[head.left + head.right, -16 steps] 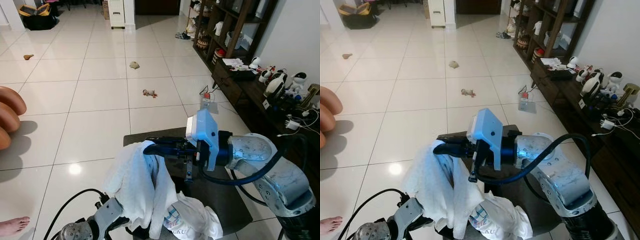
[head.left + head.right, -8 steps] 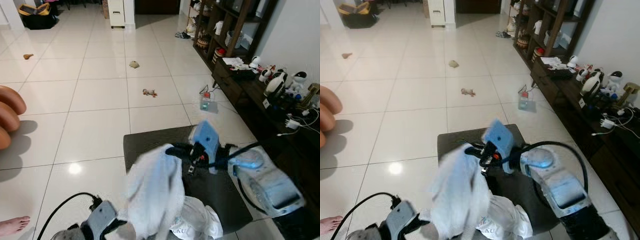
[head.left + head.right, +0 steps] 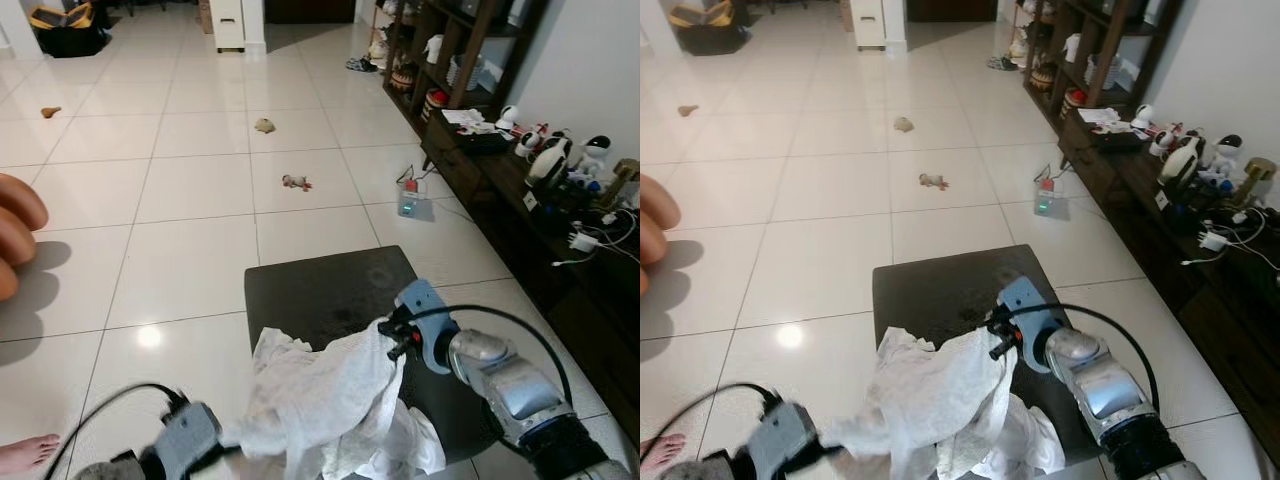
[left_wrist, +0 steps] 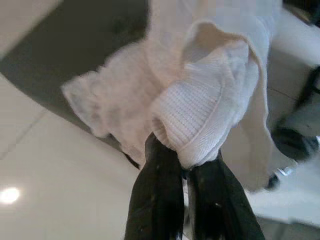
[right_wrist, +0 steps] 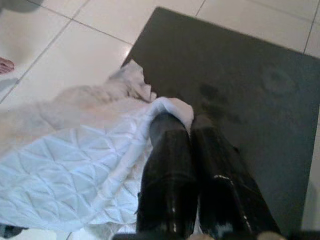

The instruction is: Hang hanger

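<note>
A dark tabletop stands above the white tiled floor (image 3: 180, 200). Far right, a dark shelf unit (image 3: 470, 50); small scraps (image 3: 294, 182) lie scattered beyond.

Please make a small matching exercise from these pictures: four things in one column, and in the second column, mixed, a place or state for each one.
Things:
1. left hand
2. right hand
3. white garment
4. dark tabletop

Places or states:
A. stands raised above the tiled floor
B. shut on the garment's ribbed edge
C. shut on the garment's smooth hem, above the tabletop
D. held up between both hands

Pairs: 1-B, 2-C, 3-D, 4-A
</note>
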`<state>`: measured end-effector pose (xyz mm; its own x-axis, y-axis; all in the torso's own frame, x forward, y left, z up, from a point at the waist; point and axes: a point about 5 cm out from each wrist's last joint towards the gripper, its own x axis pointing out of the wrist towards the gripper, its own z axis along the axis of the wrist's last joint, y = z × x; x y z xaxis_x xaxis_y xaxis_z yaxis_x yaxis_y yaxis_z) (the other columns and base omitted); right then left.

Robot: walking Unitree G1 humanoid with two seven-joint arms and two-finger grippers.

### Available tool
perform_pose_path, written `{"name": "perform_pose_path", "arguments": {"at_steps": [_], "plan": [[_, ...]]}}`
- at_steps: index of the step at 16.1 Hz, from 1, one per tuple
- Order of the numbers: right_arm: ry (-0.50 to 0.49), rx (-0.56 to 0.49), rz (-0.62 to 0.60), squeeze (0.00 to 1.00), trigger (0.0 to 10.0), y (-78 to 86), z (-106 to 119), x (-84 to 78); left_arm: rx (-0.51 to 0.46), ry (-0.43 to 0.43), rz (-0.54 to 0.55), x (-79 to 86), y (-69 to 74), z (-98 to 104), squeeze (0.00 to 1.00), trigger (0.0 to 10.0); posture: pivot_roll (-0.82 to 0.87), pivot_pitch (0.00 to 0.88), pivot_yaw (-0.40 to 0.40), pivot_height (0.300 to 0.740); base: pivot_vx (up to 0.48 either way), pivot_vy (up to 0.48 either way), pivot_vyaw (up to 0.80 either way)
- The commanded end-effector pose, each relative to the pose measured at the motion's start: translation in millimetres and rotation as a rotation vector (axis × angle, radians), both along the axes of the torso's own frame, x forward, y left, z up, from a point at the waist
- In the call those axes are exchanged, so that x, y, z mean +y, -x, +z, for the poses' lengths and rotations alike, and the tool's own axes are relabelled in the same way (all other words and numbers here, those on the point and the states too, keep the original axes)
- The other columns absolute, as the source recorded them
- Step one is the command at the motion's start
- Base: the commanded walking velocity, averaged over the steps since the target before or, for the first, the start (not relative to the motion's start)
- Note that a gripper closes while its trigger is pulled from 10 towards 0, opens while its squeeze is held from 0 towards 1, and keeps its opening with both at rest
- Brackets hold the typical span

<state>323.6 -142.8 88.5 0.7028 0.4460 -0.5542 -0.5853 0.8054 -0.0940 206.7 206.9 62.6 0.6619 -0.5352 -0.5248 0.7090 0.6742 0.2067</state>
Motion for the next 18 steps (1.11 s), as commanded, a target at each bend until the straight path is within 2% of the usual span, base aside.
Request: {"name": "perform_pose_path", "arguments": {"at_steps": [1,2,4,9,11,15,16,17,18], "plan": [[-0.001,0.004,-0.006,0.00,10.0,2.2,-5,-2.2,-0.017,0.008,0.036,0.9,-0.2,3,0.00,0.0,0.08,0.124,-0.068,0.740,0.000,0.000,0.00],[0.011,0.007,0.008,0.00,10.0,3.3,-7,-1.8,-0.026,0.009,0.055,1.4,-0.8,4,0.00,0.0,0.08,0.124,-0.068,0.740,0.000,0.000,0.00],[0.046,0.045,0.063,1.00,10.0,11.4,-17,-3.8,-0.049,0.010,0.089,1.9,-2.2,7,0.00,0.0,0.08,0.126,-0.067,0.740,0.000,0.000,0.00],[0.274,0.057,0.163,1.00,10.0,19.5,-26,-18.8,-0.003,-0.023,0.064,5.2,2.3,11,0.00,0.0,0.07,0.131,-0.064,0.740,0.000,0.000,0.00],[0.408,0.065,0.208,1.00,10.0,23.8,-30,-27.9,0.014,-0.031,0.044,7.2,2.1,15,0.00,0.0,0.07,0.133,-0.060,0.740,0.000,0.000,0.00],[0.498,0.054,0.242,1.00,10.0,29.0,-28,-43.4,0.038,-0.043,0.033,10.0,3.5,16,0.00,0.0,0.07,0.135,-0.050,0.740,0.000,0.000,0.00],[0.512,0.045,0.241,1.00,10.0,29.5,-24,-50.4,0.025,-0.047,0.045,12.1,1.4,19,0.00,0.0,0.07,0.138,-0.046,0.740,0.000,0.000,0.00],[0.457,0.054,0.238,1.00,10.0,31.1,-22,-51.2,0.020,-0.046,0.051,12.7,-0.2,20,0.00,0.0,0.07,0.138,-0.044,0.740,0.000,0.000,0.00],[0.278,0.068,0.241,1.00,10.0,34.6,-14,-45.1,0.010,-0.044,0.062,14.1,-2.3,21,0.00,0.0,0.07,0.138,-0.040,0.740,0.000,0.000,0.00]]}}
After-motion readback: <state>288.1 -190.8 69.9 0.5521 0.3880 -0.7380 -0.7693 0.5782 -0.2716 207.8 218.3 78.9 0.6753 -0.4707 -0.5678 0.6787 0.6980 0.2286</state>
